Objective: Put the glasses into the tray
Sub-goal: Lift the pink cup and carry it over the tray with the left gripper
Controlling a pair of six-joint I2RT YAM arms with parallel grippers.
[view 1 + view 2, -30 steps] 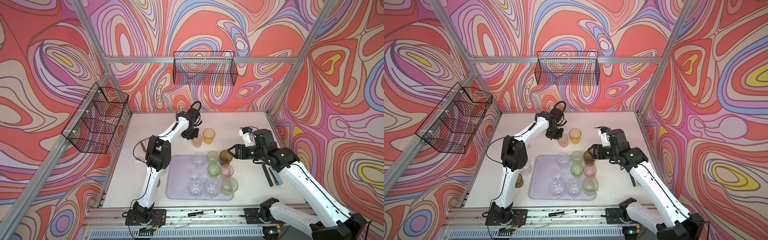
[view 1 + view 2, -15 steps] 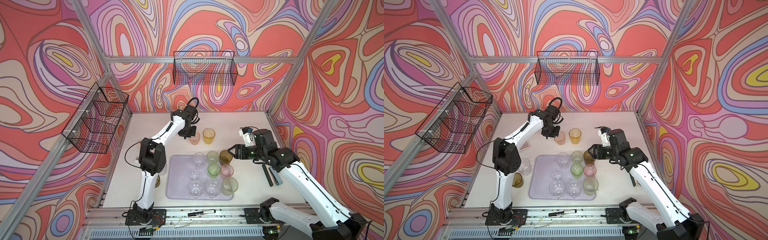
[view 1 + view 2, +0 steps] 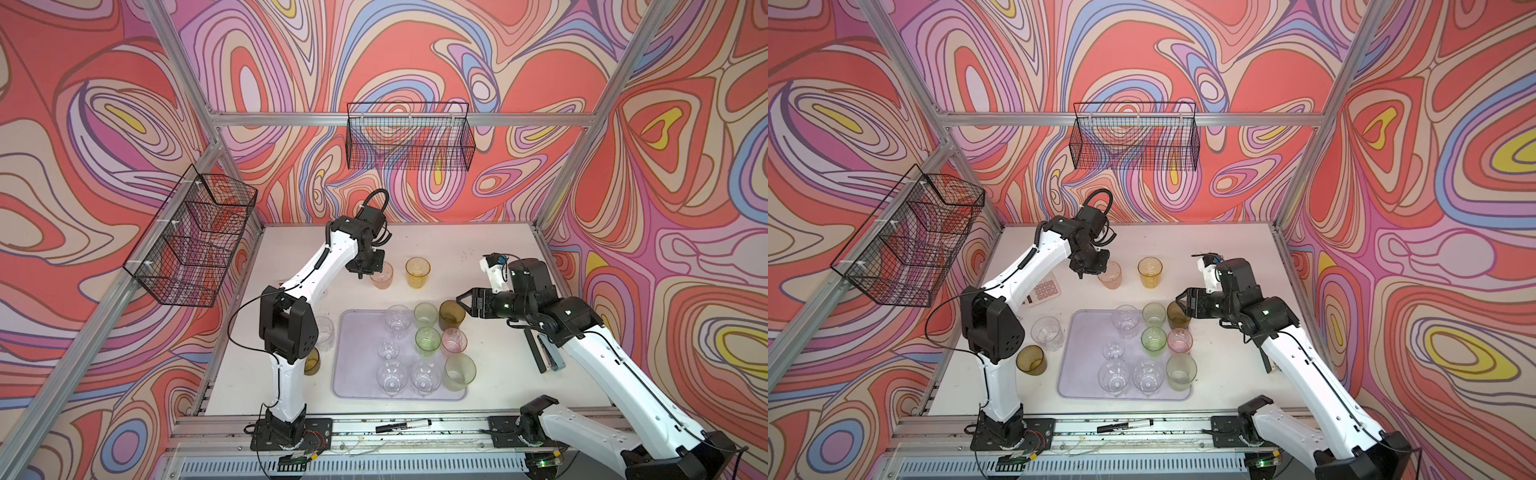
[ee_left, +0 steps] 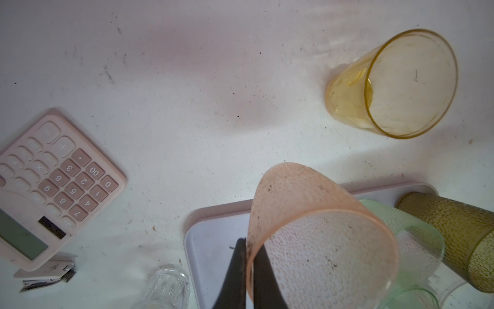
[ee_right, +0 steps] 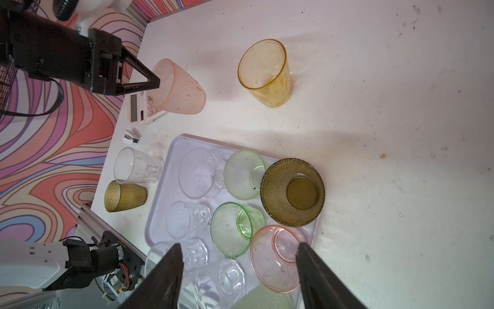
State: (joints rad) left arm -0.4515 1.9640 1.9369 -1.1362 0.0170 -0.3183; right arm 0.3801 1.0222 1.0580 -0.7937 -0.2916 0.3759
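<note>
Clock read from the front rail, 12 toward the back wall.

Left gripper [image 3: 368, 271]: closed on the rim of the peach glass [image 3: 382, 277]. The left wrist view shows its fingers [image 4: 240, 270] pinching the wall, one inside and one outside. This glass is out at 12 o'clock from the tray [image 3: 357, 345], over the white table [image 3: 478, 257] and clear of the tray rim. Its base is lifted clear of the table. The amber glass [image 3: 417, 272] stands upright just at its 3 o'clock, not touching.

Right gripper [image 3: 463, 306]: jaws spread wide, nothing between them. It sits at 3 o'clock of the olive glass [image 3: 451, 316], tips well above it. No contact.

The tray lies at 6 o'clock on the table, long side along the rail. Nine glasses stand in it:
- Back row: big clear glass [image 3: 397, 320], pale green glass [image 3: 424, 312], and the olive glass in the 1 o'clock corner.
- Middle row: small clear glass [image 3: 388, 350], green glass [image 3: 428, 340], pink glass [image 3: 454, 341].
- Front row: two clear glasses [image 3: 390, 376], wide pale green glass [image 3: 459, 372].

Off the tray at its 9 o'clock are a clear tumbler [image 3: 1048, 331] and a second olive glass [image 3: 1030, 359], both upright. A calculator [image 3: 1044, 291] lies at 11 o'clock, with a stapler [image 5: 132, 136] beside it.
</note>
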